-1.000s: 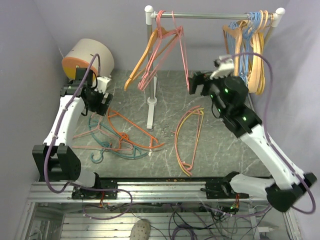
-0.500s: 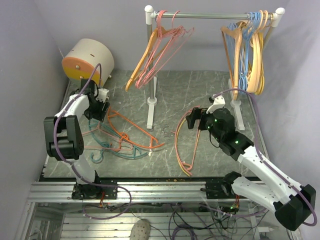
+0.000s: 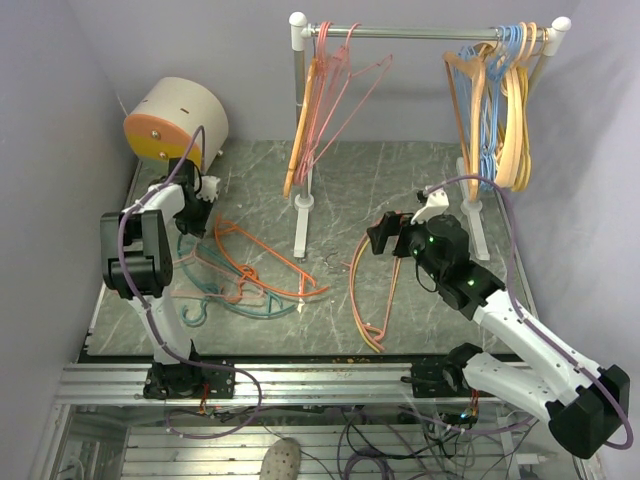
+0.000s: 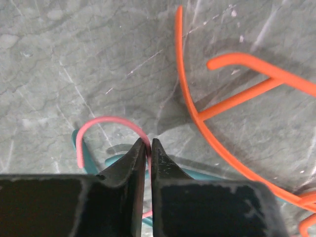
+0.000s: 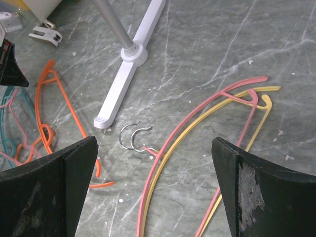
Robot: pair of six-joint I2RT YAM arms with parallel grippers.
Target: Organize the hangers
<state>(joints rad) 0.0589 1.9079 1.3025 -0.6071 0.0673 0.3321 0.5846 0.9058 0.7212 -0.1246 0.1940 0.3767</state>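
In the left wrist view my left gripper (image 4: 148, 143) is shut on the curved hook of a pink hanger (image 4: 106, 121) lying on the marble floor, with a teal hanger (image 4: 81, 148) under it and an orange hanger (image 4: 190, 108) beside it. From above, the left gripper (image 3: 195, 208) is at the far end of the tangled pile of hangers (image 3: 250, 280). My right gripper (image 5: 154, 143) is open above a pink hanger (image 5: 197, 118) and a yellow hanger (image 5: 163, 173) lying together; it holds nothing. Pink and orange hangers (image 3: 325, 100) hang on the rail.
The rail (image 3: 430, 32) stands on a white post (image 3: 300, 200) with a foot (image 5: 131, 74). A light-blue and tan bunch (image 3: 495, 100) hangs at its right end. A round tan and orange drum (image 3: 175, 125) sits back left.
My left gripper has shut on the pink hanger's hook. The right arm came down from the rail to well above the pink and yellow hangers. The hanging pink hangers swung.
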